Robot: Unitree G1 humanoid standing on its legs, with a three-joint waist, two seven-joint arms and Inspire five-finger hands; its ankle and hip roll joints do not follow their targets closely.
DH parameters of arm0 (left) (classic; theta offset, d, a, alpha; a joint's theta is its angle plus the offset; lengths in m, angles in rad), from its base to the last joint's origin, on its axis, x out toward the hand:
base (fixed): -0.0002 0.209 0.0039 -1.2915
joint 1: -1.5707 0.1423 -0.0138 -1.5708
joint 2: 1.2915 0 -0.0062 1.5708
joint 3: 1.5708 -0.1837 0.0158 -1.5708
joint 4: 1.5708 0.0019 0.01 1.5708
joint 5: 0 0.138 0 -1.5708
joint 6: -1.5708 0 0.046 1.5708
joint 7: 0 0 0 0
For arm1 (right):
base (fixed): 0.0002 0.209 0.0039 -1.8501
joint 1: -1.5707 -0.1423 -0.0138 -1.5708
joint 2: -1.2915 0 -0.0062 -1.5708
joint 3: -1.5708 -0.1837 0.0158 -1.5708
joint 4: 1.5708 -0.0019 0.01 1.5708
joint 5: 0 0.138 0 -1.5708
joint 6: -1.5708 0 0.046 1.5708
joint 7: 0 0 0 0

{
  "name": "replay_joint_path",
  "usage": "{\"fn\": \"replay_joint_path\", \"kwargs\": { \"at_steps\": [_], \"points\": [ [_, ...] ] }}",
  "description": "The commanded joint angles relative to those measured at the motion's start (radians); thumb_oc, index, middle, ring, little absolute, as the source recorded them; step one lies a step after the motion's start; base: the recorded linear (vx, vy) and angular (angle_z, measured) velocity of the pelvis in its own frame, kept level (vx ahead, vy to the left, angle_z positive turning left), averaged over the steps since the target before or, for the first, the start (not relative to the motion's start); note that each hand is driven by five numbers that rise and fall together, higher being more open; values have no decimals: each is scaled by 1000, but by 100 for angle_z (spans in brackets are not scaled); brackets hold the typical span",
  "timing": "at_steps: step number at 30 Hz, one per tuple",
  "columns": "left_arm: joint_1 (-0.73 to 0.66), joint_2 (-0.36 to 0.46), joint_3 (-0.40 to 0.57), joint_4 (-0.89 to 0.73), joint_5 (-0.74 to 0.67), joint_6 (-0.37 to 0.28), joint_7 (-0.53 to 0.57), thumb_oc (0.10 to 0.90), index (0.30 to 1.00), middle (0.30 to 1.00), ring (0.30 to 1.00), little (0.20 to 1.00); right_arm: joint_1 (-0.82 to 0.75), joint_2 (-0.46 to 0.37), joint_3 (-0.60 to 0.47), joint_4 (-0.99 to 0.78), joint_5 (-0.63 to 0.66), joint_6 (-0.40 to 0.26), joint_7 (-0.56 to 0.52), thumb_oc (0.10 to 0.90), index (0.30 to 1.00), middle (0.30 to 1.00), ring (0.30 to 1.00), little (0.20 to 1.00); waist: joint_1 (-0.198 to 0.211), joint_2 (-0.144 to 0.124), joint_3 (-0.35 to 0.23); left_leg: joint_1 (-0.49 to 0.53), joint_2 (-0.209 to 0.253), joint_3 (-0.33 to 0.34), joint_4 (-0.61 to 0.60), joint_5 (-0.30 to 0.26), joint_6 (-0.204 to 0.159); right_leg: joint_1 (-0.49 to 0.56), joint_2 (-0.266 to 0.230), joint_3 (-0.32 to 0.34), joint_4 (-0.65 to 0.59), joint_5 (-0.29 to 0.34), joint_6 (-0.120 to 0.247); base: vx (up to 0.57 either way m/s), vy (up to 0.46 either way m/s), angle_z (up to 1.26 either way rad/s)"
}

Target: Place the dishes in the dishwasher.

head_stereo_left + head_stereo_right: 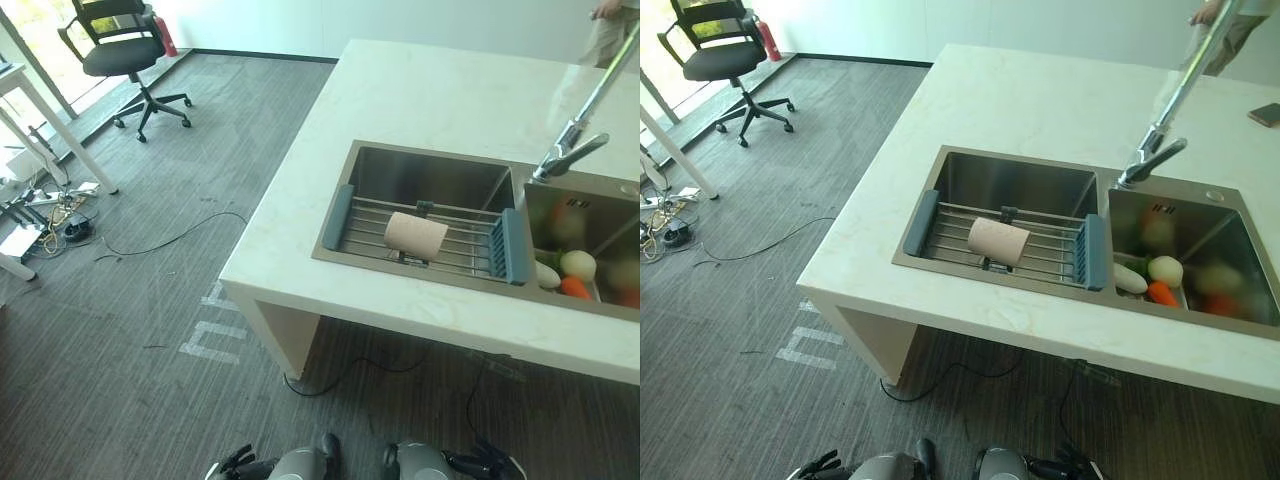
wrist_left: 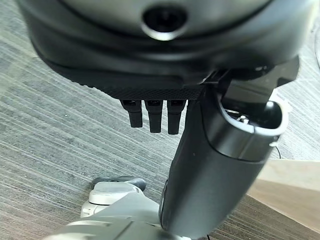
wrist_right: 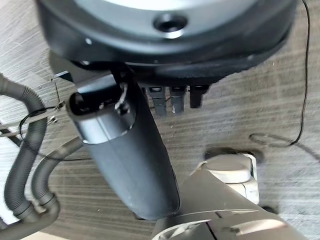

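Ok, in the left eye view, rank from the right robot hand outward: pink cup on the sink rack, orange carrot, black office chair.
From the right robot hand, low at the bottom edge:
1. Orange carrot, in the right basin.
2. Pink cup, lying on the sink rack.
3. Black office chair, far left across the floor.

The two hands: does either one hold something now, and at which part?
Nothing is held. The left hand and the right hand both hang low over the floor, fingers straight, away from the cup in the sink.

cup (image 1: 415,236) pink | counter (image 1: 430,100) cream | carrot (image 1: 575,288) orange | carpet (image 1: 150,300) grey-striped
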Motion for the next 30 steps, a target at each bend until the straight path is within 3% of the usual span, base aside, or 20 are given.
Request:
{"fn": "replay_joint_path", "kwargs": {
  "at_steps": [1,4,5,6,8,9,11,12,13,16,18,21,26,30],
  "points": [
    [27,-12,13,11,-73,-15,8,800,900,900,900,900,-36,-26,-11,-3,93,-2,28,800,900,900,900,900,7,13,-19,102,0,-12,34,-231,-29,13,44,-10,-40,13,30,182,-446,-28],
    [32,-24,40,-3,-129,-32,17,800,900,900,900,900,-42,-24,-2,10,30,-19,36,800,900,900,900,900,5,-13,-31,134,4,1,34,-229,-30,25,73,42,-40,-18,7,227,-408,-41],
    [31,-28,41,-13,-132,-38,28,800,900,900,900,900,-42,-23,8,1,14,-14,26,800,900,900,900,900,12,-31,-26,146,-8,6,34,-209,-30,34,72,58,-40,-23,-5,190,-448,-28],
    [26,-39,40,-29,-136,-46,41,800,900,900,900,900,-43,-27,26,-8,25,-5,9,800,900,900,900,900,32,-53,1,96,-17,-14,133,-154,-40,50,74,85,-40,-26,-28,107,-407,-24],
    [19,-47,27,-52,-143,-48,47,800,900,900,900,900,-39,-37,33,-12,45,9,-10,800,900,900,900,900,51,-48,20,-7,-17,-40,216,-94,-62,51,89,86,-40,-26,-50,35,-246,-9],
    [19,-50,23,-58,-138,-47,52,800,900,900,900,900,-37,-41,31,-10,46,15,-16,800,900,900,900,900,58,-44,22,-15,-21,-50,182,-81,-67,48,90,81,-40,-28,-49,109,-50,0],
    [25,-58,20,-63,-145,-41,59,800,900,900,900,900,-38,-57,16,3,39,22,-18,800,900,900,900,900,64,-25,21,-12,-14,-79,34,-81,-75,34,90,71,-40,-37,-38,110,102,-14],
    [24,-59,19,-61,-154,-30,60,800,900,900,900,900,-39,-65,13,3,45,24,-20,800,900,900,900,900,61,-4,25,-61,7,-101,34,-71,-93,26,98,60,-40,-40,-38,43,310,-14],
    [17,-60,27,-46,-171,-3,46,800,900,900,900,900,-42,-78,0,-2,50,18,-23,800,900,900,900,900,55,8,23,-108,30,-97,34,-59,-109,3,77,41,-40,-47,-33,39,289,-11],
    [11,-65,43,-26,-185,-11,64,800,900,900,900,900,-36,-72,-18,0,60,27,-28,800,900,900,900,900,47,16,0,-95,23,-121,34,-88,-104,-13,59,33,-40,-41,-22,127,272,-18],
    [26,-49,83,-18,-241,-33,72,800,900,900,900,900,-10,-52,-32,9,16,10,-22,800,900,900,900,900,42,23,-22,-56,6,-139,34,-123,-91,0,45,26,-40,-40,-9,238,222,-8],
    [28,-34,112,-2,-273,-58,60,800,900,900,900,900,-6,-47,-45,26,53,7,-15,800,900,900,900,900,39,25,-34,-44,3,-137,34,-141,-84,5,39,21,-40,-40,-3,110,100,8],
    [38,-13,149,6,-355,-182,78,800,900,900,900,900,-3,-50,-66,38,61,-8,-17,800,900,900,900,900,34,33,-48,-28,-1,-120,34,-164,-72,10,28,18,-40,-44,2,44,71,-1],
    [50,23,211,5,-431,-245,107,800,900,900,900,900,0,-66,-93,55,70,-17,-12,800,900,900,900,900,34,40,-57,-24,-1,-113,34,-173,-71,12,23,16,-40,-51,5,1,37,-3]
  ]
}}
